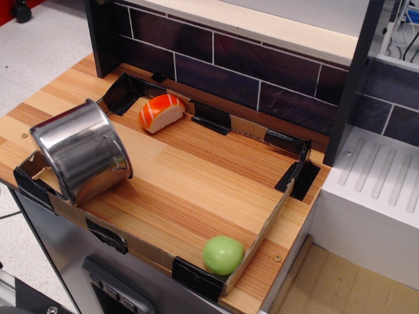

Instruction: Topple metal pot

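The metal pot [82,150] is shiny stainless steel with a small wire loop handle showing on its side. It lies tipped on its side at the front left corner of the wooden board, its closed base facing up and left, leaning on the low cardboard rim [39,183]. The gripper is out of view; no part of the arm shows.
A salmon sushi piece [161,112] lies at the back left of the board. A green ball [223,254] sits in the front right corner. A low cardboard and black-tape rim [288,176] borders the board. Dark tiled wall [262,85] behind, white drainer [380,183] at right.
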You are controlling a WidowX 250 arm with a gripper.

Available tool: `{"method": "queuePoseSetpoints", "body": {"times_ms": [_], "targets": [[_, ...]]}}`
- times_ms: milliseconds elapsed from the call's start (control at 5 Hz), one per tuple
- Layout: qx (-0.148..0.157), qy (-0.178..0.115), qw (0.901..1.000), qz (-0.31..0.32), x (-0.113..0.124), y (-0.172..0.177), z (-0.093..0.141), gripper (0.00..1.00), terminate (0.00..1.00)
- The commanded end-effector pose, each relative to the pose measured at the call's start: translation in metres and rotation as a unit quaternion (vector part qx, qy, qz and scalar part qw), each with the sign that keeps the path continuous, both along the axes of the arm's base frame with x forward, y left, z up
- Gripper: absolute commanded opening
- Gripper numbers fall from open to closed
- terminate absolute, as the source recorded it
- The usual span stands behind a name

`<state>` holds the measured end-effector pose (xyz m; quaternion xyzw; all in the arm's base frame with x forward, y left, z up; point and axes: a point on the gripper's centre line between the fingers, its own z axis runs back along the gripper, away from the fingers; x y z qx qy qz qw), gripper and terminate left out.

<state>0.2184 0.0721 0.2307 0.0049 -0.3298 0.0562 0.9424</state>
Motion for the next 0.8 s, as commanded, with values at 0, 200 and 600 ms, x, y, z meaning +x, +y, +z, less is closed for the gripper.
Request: {"method": "queuePoseSetpoints", "body": {"times_ms": [0, 200, 600], "targets": [[0.011, -0.017, 0.9998, -0.001, 0.0020, 0.0055, 0.0137, 1.00, 0.00], [0.011, -0.017, 0.9998, -0.001, 0.0020, 0.0055, 0.0137, 1.00, 0.00], [0.011, -0.017, 0.9998, -0.001, 0.0020, 0.0055, 0.0137, 1.00, 1.00]]}}
